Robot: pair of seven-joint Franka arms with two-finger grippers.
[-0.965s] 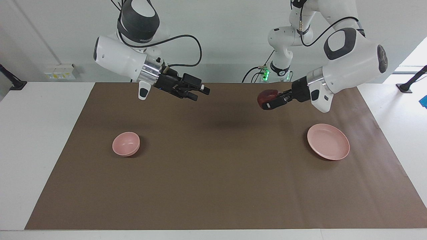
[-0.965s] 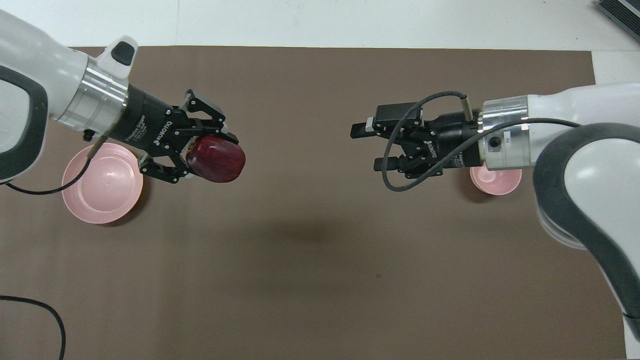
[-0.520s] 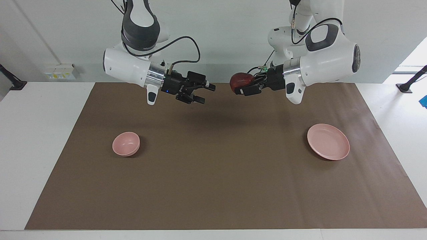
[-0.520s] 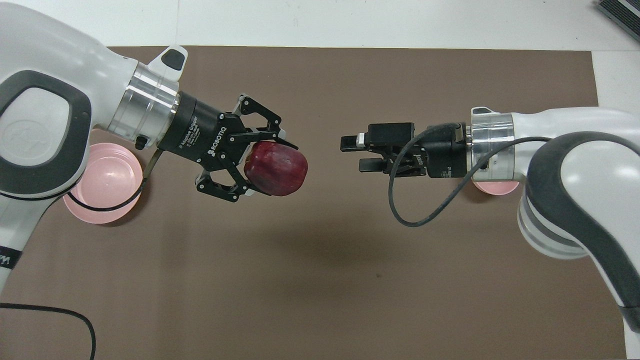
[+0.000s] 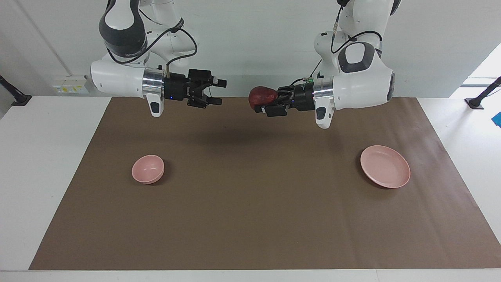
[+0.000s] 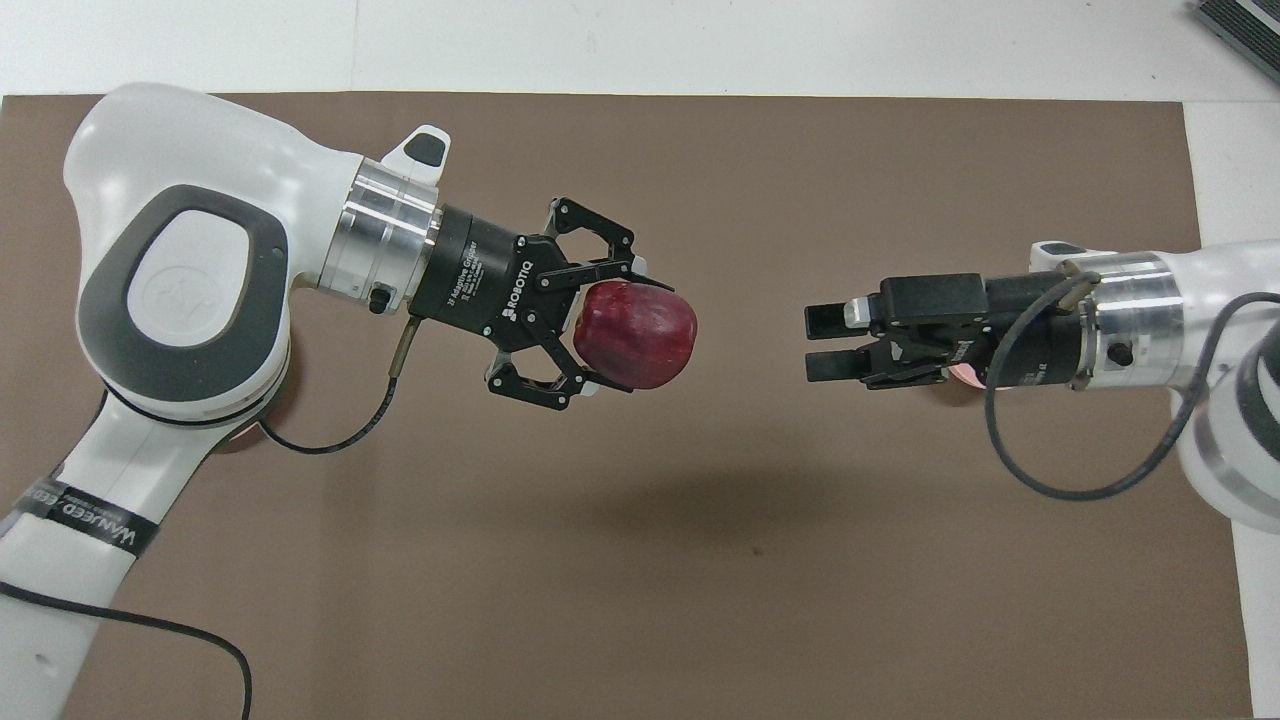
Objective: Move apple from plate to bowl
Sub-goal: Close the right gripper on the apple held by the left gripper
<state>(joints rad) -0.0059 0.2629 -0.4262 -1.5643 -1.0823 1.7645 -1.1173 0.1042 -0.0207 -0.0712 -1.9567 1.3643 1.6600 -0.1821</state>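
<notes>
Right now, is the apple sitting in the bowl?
No, the apple is held in the air by the left pincer, and the bowl on the table is empty.

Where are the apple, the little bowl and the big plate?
apple [image 5: 262,96]: facing view, on its red skin, held in the left gripper.
bowl [image 5: 148,169]: facing view, on the inside of its hollow.
plate [image 5: 385,166]: facing view, on its bare flat middle.

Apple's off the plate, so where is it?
The apple is in the air in the left gripper, over the mat's middle, facing the open right gripper.
</notes>
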